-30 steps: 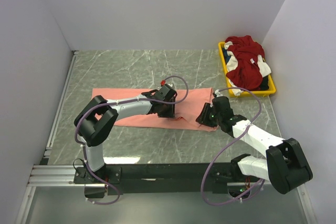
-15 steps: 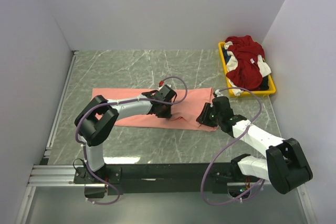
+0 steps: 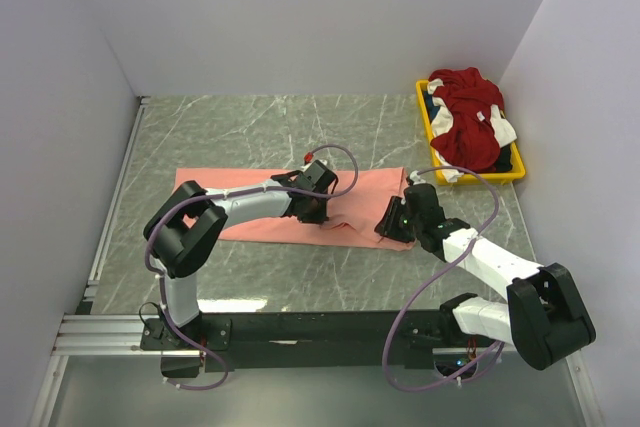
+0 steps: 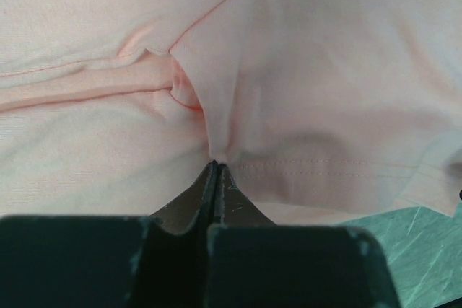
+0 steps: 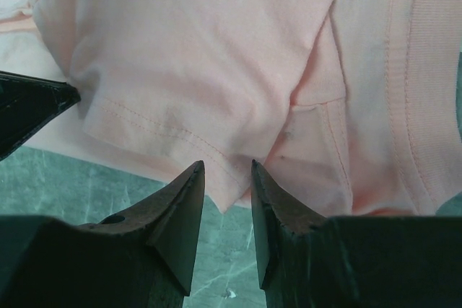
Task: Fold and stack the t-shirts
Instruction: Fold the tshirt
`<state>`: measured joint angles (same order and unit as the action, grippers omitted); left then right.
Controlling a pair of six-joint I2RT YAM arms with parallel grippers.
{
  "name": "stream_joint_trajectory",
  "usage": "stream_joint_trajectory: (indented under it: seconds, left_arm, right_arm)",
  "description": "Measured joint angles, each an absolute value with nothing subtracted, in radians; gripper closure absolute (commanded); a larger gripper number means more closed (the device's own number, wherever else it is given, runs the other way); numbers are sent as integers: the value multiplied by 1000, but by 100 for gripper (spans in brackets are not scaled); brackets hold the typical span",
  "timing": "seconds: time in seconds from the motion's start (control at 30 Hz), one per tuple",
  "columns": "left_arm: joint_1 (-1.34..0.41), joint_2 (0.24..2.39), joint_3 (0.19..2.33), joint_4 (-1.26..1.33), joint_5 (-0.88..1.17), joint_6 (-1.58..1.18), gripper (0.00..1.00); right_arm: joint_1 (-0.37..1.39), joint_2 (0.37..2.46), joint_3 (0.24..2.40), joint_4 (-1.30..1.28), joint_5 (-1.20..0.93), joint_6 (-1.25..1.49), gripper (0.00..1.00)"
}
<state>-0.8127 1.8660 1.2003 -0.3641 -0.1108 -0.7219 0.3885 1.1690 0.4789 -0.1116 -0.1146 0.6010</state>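
Note:
A salmon-pink t-shirt [image 3: 250, 202] lies flat across the middle of the table, partly folded. My left gripper [image 3: 318, 215] is shut on a pinch of its cloth [image 4: 216, 156] near the front hem. My right gripper [image 3: 390, 227] is open, its fingertips [image 5: 193, 178] either side of the shirt's sleeve corner [image 5: 224, 203] at the right end. A dark red t-shirt with white parts [image 3: 468, 132] is heaped in the yellow tray, with dark blue-black cloth [image 3: 432, 107] showing under it.
The yellow plastic tray [image 3: 424, 112] stands at the back right by the right wall. White walls close the table on the left, back and right. Green marble table top [image 3: 250, 137] shows behind the pink shirt.
My left gripper has just closed on the cloth, barely moving. The right gripper has barely moved.

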Motion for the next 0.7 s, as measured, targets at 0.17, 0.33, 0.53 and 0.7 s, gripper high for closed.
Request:
stream_joint_trajectory:
  seconds: [0.17, 0.33, 0.53, 0.7]
  left_arm:
    - [-813, 1866, 1208, -381, -128, -721, 99]
    - [-810, 1861, 1210, -391, -145, -720, 99]
    - [-794, 1837, 1210, -411, -157, -719, 99]
    - [-779, 1810, 1210, -414, -163, -718, 97]
  right_arm:
    - [389, 1169, 479, -122, -111, 601, 61]
    - [389, 1165, 479, -130, -96, 601, 61]
    - [389, 1158, 479, -144, -80, 601, 61]
    - [389, 1157, 479, -150, -68, 601, 61]
